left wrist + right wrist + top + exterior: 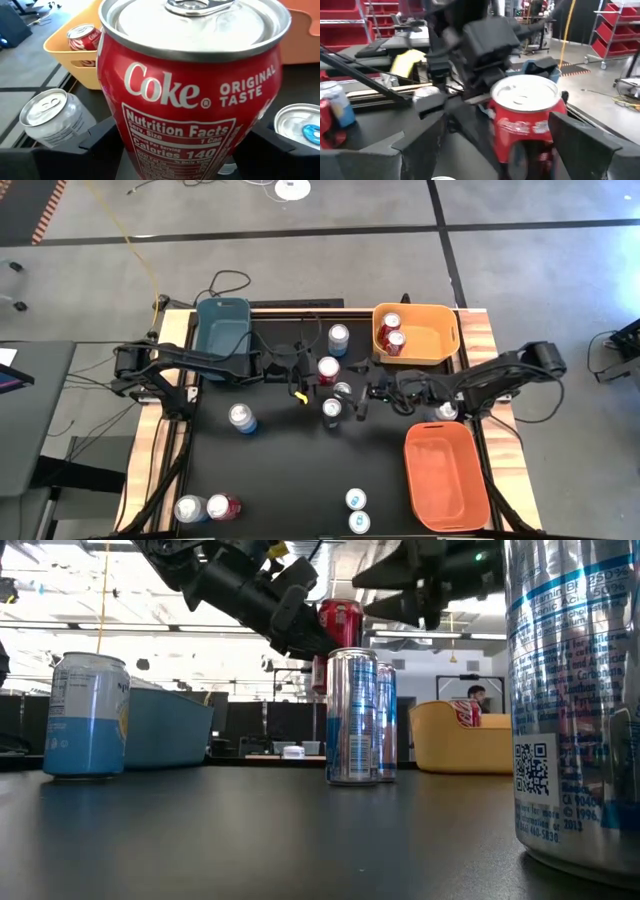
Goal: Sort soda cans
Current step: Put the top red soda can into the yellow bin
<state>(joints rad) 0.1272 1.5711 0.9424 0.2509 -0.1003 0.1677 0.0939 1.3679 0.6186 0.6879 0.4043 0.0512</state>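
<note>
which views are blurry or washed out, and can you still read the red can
Right wrist view: motion-blurred, the red can smeared, its "Coca-Cola" script still readable. Left wrist view: sharp, the label legible, mild glare on its lid. Low view: bright backlight leaves the arms as dark shapes. High view: evenly lit.

The red can (192,95) held in the left tool reads "Coke" in white script, with "ORIGINAL TASTE" beside it; below that stand "Nutrition Facts", "Calories 140" and, partly, "Serv. Size" and "1 Can". In the low view, the big silver-and-blue can (575,700) at the counter's near edge carries a QR code and small print too fine to read
</note>
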